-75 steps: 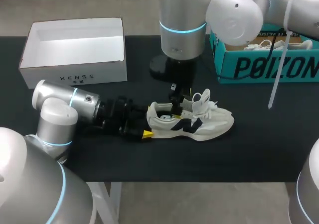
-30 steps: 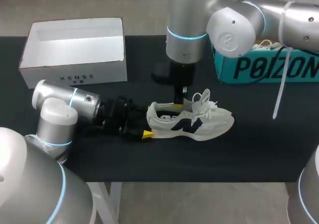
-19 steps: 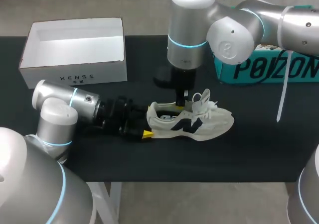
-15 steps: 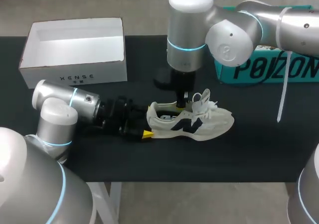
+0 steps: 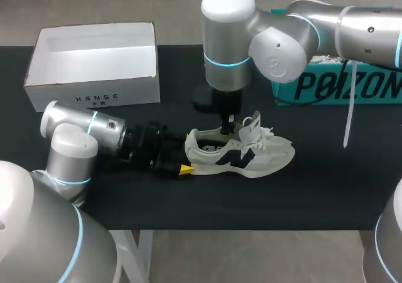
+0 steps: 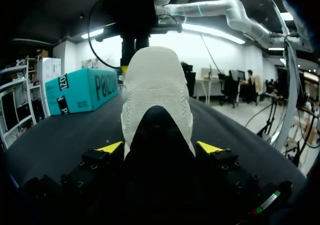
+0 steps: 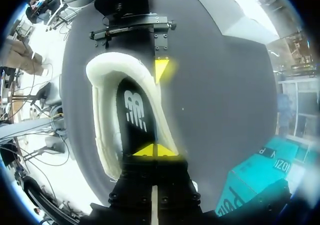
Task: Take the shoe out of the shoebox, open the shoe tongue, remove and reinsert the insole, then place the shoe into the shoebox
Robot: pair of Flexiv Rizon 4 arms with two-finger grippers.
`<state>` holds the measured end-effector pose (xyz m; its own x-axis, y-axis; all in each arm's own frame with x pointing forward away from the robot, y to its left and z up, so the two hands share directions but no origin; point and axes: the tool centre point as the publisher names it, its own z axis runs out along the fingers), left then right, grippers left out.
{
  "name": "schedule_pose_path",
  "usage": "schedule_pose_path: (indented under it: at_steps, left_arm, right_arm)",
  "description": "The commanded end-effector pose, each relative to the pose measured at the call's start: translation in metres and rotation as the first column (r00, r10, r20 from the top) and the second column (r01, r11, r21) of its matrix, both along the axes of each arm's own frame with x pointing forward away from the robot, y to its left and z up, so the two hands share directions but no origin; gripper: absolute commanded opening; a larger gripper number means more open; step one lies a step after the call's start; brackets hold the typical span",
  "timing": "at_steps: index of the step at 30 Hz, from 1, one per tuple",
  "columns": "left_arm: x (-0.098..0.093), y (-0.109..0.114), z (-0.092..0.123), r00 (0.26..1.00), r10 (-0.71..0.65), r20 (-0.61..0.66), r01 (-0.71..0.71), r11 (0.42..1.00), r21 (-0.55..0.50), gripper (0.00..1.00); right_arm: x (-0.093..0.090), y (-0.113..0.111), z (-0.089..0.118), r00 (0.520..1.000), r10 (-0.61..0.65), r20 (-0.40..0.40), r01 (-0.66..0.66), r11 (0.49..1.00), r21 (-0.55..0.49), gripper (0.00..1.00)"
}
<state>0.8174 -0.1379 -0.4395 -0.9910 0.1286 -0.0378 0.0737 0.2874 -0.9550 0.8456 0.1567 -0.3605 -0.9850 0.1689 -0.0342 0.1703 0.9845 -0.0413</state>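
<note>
A white sneaker (image 5: 264,154) with dark side marks lies on its sole on the black table, toe to the right. My left gripper (image 5: 186,158) lies low at the heel. In the left wrist view its yellow tips (image 6: 111,147) press the heel (image 6: 155,90) from both sides. My right gripper (image 5: 226,130) hangs straight down over the shoe's opening, beside the raised tongue (image 5: 251,124). In the right wrist view it (image 7: 156,150) is shut, tips together at the front of the dark insole (image 7: 134,112). Whether it pinches the insole is hidden.
An open white shoebox (image 5: 91,85) stands at the back left. A teal box (image 5: 339,85) holding another shoe stands at the back right, behind my right arm. Bare black table lies in front of the sneaker.
My right arm has swung a little to the left and its gripper has sunk slightly toward the shoe's opening. The left arm and the sneaker have kept still.
</note>
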Motion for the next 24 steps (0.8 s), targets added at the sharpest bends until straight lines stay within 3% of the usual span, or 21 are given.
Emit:
schedule_pose_path:
  at_steps: [1,10,20,23,24]
  left_arm:
    - [0.0,0.0,-0.003,1.0,0.0,0.001,0.0,1.0,0.0,0.0]
    - [0.0,0.0,-0.003,1.0,0.0,0.001,0.0,1.0,0.0,0.0]
    - [0.0,0.0,-0.003,1.0,0.0,0.001,0.0,1.0,0.0,0.0]
    - [0.0,0.0,-0.003,1.0,0.0,0.001,0.0,1.0,0.0,0.0]
    - [0.0,0.0,-0.003,1.0,0.0,0.001,0.0,1.0,0.0,0.0]
  right_arm:
    - [0.005,0.0,-0.005,1.0,-0.007,0.001,0.007,1.0,-0.013,0.0]
    - [0.007,-0.006,-0.009,0.999,-0.02,0.024,0.021,0.999,-0.042,0.0]
    - [0.004,-0.011,-0.025,0.999,-0.033,-0.007,0.033,0.998,-0.044,0.0]
    - [0.004,-0.011,-0.026,0.999,-0.034,-0.012,0.034,0.998,-0.045,0.14]
    - [0.004,-0.011,-0.026,0.999,-0.034,-0.012,0.034,0.998,-0.045,0.13]
